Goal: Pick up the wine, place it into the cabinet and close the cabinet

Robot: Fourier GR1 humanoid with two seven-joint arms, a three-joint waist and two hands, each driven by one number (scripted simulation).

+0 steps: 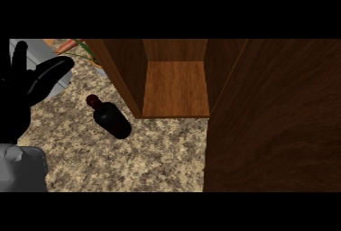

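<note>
On speckled stone counter [133, 158], dark glass wine bottle [110, 116] standing untouched beside open wooden cabinet [174, 85]. Left hand [23, 85] spread wide, holding nothing. Picking up, placing, closing all remaining.

Probably a kitchen: speckled stone counter [133, 162], wooden cabinet [177, 90].

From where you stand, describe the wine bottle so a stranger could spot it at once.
Start at the open wooden cabinet at the top of the view. Just left of its front edge, on the speckled counter, stands the wine bottle. It is the only dark, narrow-necked thing there, its cap dark red, apart from the black left hand.
</note>
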